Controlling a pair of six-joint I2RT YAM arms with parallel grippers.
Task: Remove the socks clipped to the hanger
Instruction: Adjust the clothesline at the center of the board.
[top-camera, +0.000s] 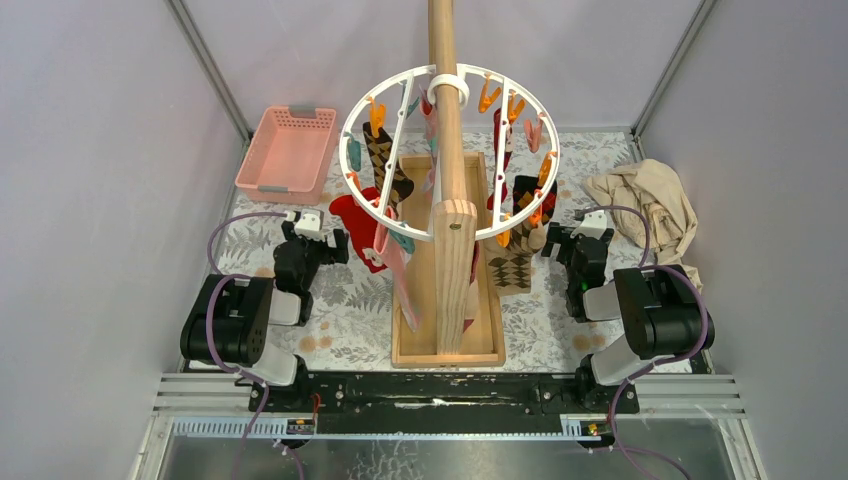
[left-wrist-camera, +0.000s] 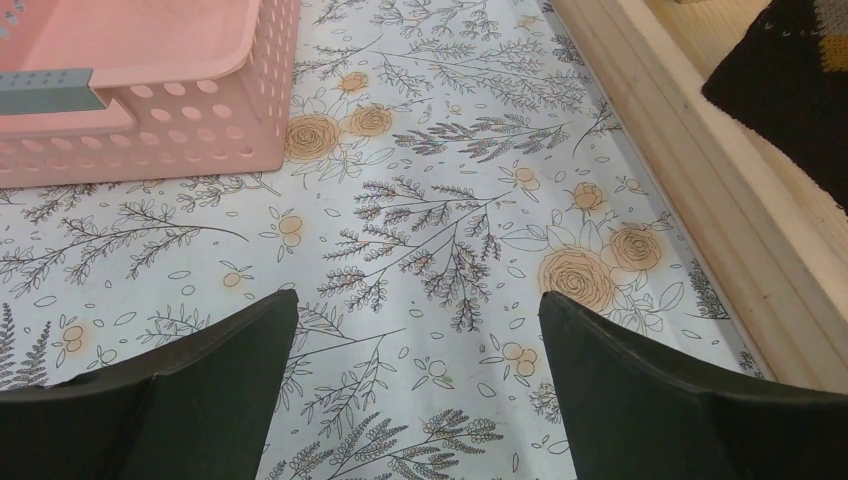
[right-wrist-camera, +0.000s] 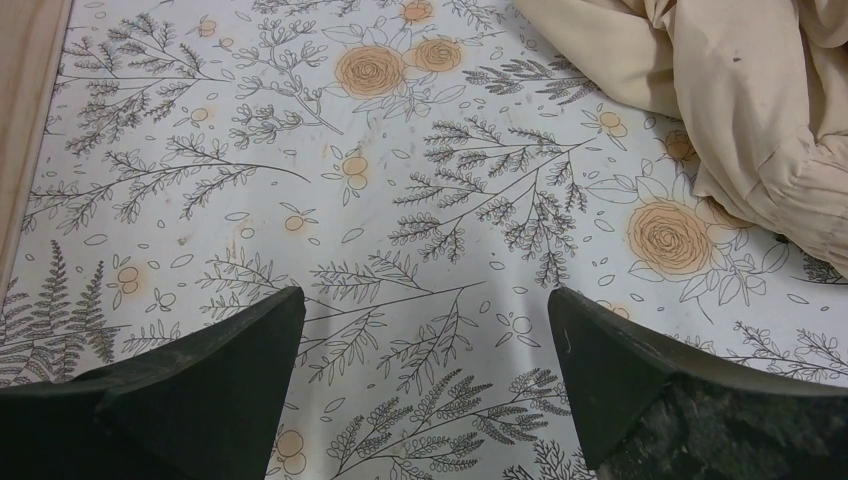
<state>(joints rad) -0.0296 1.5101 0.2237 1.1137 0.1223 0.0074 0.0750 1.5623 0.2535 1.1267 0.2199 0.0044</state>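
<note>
In the left wrist view, the left gripper (left-wrist-camera: 418, 310) hangs low over the flowered table cover (left-wrist-camera: 440, 200). Its two dark fingers stand wide apart with nothing between them. Only this view shows the holes in the wall of the pink basket (left-wrist-camera: 150, 110) up close, on the far left. On the right it shows the long edge of the wooden frame (left-wrist-camera: 700, 200) and a corner of a dark sock (left-wrist-camera: 790, 100). In the right wrist view, the right gripper (right-wrist-camera: 425, 300) is wide open too and holds nothing. A crumpled beige cloth (right-wrist-camera: 760, 100) lies ahead on its right. Only the top view shows the hanger (top-camera: 346, 170). It is a white ring high on a wooden post (top-camera: 445, 130), in the middle between the two arms. The socks (top-camera: 385, 165) hang from its clips. A red one (top-camera: 352, 222) is just beside the left gripper. Checked ones (top-camera: 510, 265) are just beside the right gripper. Bare table lies in front of each gripper. The frame fills the middle, the basket sits in the far left corner, and grey walls close in both sides.
</note>
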